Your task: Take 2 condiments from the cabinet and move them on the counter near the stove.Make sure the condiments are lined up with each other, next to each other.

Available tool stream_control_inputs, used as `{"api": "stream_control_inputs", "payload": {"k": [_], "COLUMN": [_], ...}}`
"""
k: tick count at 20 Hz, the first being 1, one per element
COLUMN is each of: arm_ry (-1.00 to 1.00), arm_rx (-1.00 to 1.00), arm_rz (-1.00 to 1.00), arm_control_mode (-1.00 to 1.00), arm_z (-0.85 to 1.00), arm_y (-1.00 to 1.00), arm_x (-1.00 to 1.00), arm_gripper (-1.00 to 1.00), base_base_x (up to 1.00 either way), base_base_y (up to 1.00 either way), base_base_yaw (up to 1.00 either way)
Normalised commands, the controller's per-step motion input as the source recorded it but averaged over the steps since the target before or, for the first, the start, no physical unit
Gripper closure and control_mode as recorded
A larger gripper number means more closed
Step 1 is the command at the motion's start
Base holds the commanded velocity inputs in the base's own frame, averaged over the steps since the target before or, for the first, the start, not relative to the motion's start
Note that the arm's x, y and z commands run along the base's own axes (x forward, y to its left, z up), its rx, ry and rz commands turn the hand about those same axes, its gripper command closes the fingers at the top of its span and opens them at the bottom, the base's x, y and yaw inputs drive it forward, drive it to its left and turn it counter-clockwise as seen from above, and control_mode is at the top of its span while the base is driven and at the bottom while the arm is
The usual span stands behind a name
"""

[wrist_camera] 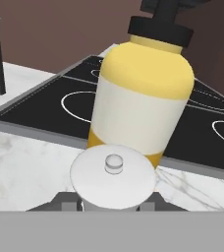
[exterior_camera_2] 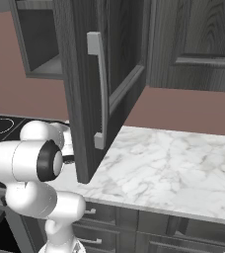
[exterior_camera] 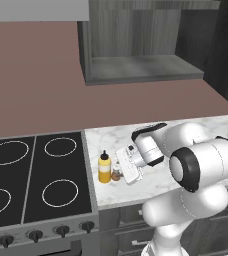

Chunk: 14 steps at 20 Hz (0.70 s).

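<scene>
The end effector (exterior_camera: 120,175) is clamped on the small brown rounded shaker with a white top (exterior_camera: 116,173) — light, rigid, best held around its body. It stands just beside the yellow plastic squeeze bottle (exterior_camera: 104,169), near the white marble tabletop's (exterior_camera: 186,117) stove-side edge.

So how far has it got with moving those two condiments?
Nearly done, it seems. The yellow squeeze bottle already stands on the counter beside the stove, and the cabinet shelf looks bare. The gripper is shut on the small brown shaker, right next to the bottle. Left: let go and back away.

Yellow squeeze bottle (wrist_camera: 141,93), white-topped brown shaker (exterior_camera: 116,174), grey-veined white counter (exterior_camera_2: 173,163).
</scene>
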Motion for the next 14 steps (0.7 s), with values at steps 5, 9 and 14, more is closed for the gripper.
{"api": "stream_control_inputs", "payload": {"k": [5, 9, 14], "arm_ry": [-0.02, 0.00, 0.00], "arm_rx": [0.00, 0.00, 0.00], "arm_rz": [0.00, 0.00, 0.00], "arm_control_mode": [-1.00, -1.00, -1.00], "arm_z": [-0.07, -0.03, 0.00], "arm_y": [0.00, 0.00, 0.00], "arm_x": [0.00, 0.00, 0.00], "arm_gripper": [1.00, 1.00, 1.00], "base_base_x": [0.00, 0.00, 0.00], "base_base_y": [0.00, 0.00, 0.00], "base_base_yaw": [0.00, 0.00, 0.00]}}
